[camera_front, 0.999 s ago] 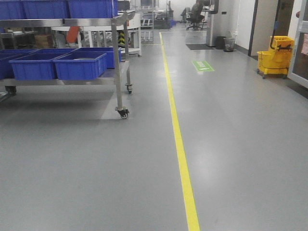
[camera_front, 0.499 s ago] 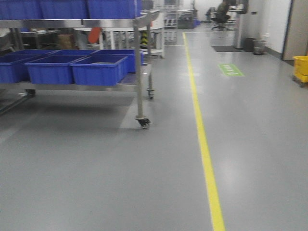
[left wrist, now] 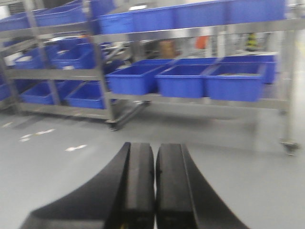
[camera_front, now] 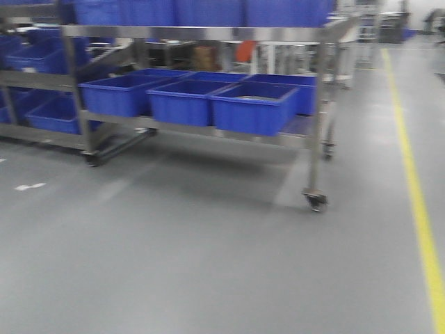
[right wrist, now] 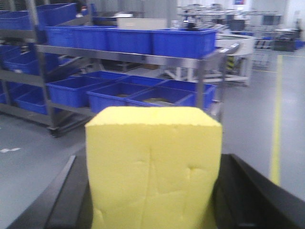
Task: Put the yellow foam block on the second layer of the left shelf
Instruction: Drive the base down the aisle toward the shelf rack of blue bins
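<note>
The left black two-finger tool is sitting clenched on nothing, jaws pressed together. The front view is smearing, so clearance to the grey steel wheeled shelf rack carrying deep blue plastic bins is proving hard to judge; clipping its caster is a likely hazard. The right tool is grasping the bright yellow cube-shaped foam block, well apart from any shelf; the creasing foam is at risk of slipping.

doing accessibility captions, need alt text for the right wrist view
A yellow foam block fills the foreground, held between the right gripper's black fingers. Behind it stand steel shelving racks loaded with blue bins, on a grey floor with a yellow line.
</note>
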`<action>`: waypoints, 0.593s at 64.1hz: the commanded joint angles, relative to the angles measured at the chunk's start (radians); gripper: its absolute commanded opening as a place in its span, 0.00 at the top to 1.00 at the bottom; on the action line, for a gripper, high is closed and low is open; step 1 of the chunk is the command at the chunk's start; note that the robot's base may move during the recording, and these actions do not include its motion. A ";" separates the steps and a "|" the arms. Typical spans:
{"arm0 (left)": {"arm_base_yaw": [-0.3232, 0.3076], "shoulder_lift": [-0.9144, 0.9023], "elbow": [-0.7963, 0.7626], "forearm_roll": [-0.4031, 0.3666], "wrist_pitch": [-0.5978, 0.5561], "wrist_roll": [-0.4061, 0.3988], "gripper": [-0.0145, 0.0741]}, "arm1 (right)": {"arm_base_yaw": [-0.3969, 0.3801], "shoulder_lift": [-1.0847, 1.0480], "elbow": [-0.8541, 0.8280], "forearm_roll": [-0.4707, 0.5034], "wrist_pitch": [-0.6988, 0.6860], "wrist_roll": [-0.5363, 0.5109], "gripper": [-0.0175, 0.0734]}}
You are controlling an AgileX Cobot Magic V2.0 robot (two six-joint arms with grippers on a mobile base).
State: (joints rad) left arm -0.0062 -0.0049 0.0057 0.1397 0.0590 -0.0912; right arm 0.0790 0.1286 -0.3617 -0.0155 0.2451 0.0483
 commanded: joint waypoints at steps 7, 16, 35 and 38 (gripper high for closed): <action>-0.004 -0.019 0.023 -0.006 -0.082 -0.005 0.68 | -0.004 0.012 -0.025 -0.008 -0.099 -0.007 0.35; -0.004 -0.019 0.023 -0.006 -0.082 -0.005 0.68 | -0.004 0.012 -0.025 -0.008 -0.098 -0.007 0.35; -0.004 -0.019 0.023 -0.006 -0.082 -0.005 0.68 | -0.004 0.012 -0.025 -0.008 -0.092 -0.007 0.35; -0.004 -0.019 0.023 -0.006 -0.082 -0.005 0.68 | -0.004 0.012 -0.025 -0.008 -0.092 -0.007 0.35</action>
State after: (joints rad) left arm -0.0062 -0.0049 0.0057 0.1397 0.0590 -0.0912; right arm 0.0790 0.1286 -0.3617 -0.0155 0.2451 0.0483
